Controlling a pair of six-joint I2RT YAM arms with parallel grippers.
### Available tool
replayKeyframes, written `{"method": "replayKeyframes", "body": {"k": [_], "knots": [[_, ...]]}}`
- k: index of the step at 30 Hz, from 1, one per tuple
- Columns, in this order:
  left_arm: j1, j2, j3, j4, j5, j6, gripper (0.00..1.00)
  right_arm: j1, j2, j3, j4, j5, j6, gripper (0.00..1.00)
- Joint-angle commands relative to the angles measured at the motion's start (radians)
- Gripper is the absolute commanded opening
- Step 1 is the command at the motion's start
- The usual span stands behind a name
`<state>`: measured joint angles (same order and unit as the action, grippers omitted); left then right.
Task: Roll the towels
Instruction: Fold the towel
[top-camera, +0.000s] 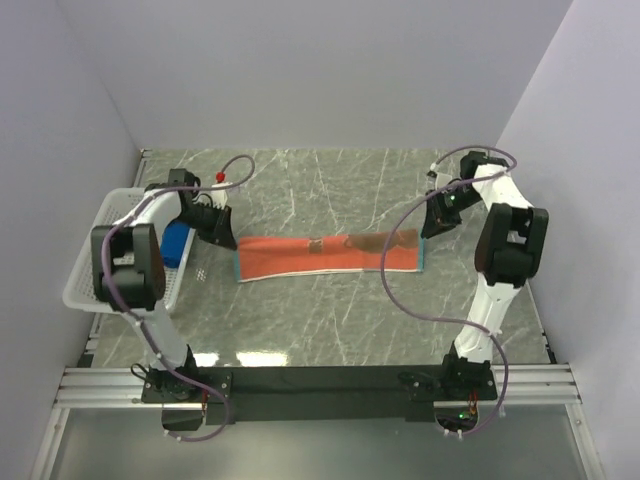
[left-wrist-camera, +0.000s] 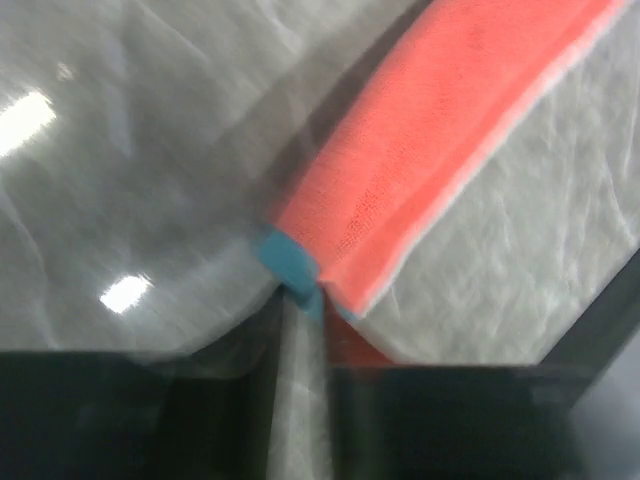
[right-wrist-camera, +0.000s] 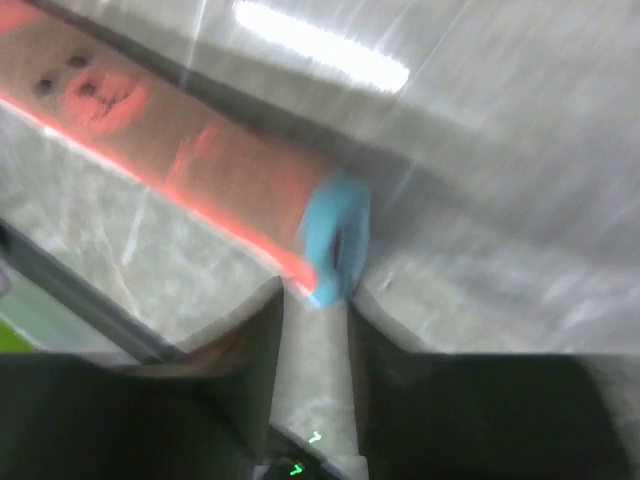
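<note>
Lengthwise between left tool (top-camera: 220, 233) and right tool (top-camera: 434, 224), orange towel (top-camera: 320, 257).

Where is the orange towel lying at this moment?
In the top view the orange towel lies as a long strip in the middle of the table, its ends near the left gripper and the right gripper.

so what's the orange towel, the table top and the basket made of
orange towel: soft woven cloth, matte, folds flat, visible weave. table top: grey marble-look, veined and glossy with light glare, possibly laminate. basket: white plastic by its look, rigid lattice walls.
</note>
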<state>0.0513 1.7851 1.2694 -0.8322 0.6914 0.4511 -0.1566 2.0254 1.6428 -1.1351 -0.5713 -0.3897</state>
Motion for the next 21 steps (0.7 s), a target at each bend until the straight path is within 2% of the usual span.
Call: {"method": "replayKeyframes", "body": {"k": [1, 4, 9, 12, 16, 19, 21], "knots": [[0.004, 0.121, 0.137, 0.064, 0.007, -0.094, 0.33, 0.002, 0.09, 0.17, -0.006, -0.001, 0.087, 0.45], [0.01, 0.177, 0.212, 0.038, -0.026, -0.089, 0.53, 0.006, 0.148, 0.227, -0.011, 0.054, 0.089, 0.57], [0.016, 0.106, 0.161, 0.13, -0.144, -0.115, 0.6, 0.005, 0.062, 0.158, 0.066, 0.116, 0.091, 0.57], [0.012, 0.019, 0.093, 0.163, -0.151, -0.098, 0.57, 0.025, 0.013, 0.115, 0.058, 0.105, 0.068, 0.49], [-0.028, -0.107, -0.004, 0.179, -0.162, -0.072, 0.43, 0.095, -0.036, 0.051, 0.063, 0.094, 0.043, 0.39], [-0.071, -0.145, -0.079, 0.203, -0.171, -0.087, 0.36, 0.133, -0.028, 0.009, 0.072, 0.108, 0.038, 0.32], [-0.091, -0.144, -0.116, 0.215, -0.176, -0.103, 0.34, 0.152, -0.004, -0.023, 0.089, 0.12, 0.043, 0.31]]}}
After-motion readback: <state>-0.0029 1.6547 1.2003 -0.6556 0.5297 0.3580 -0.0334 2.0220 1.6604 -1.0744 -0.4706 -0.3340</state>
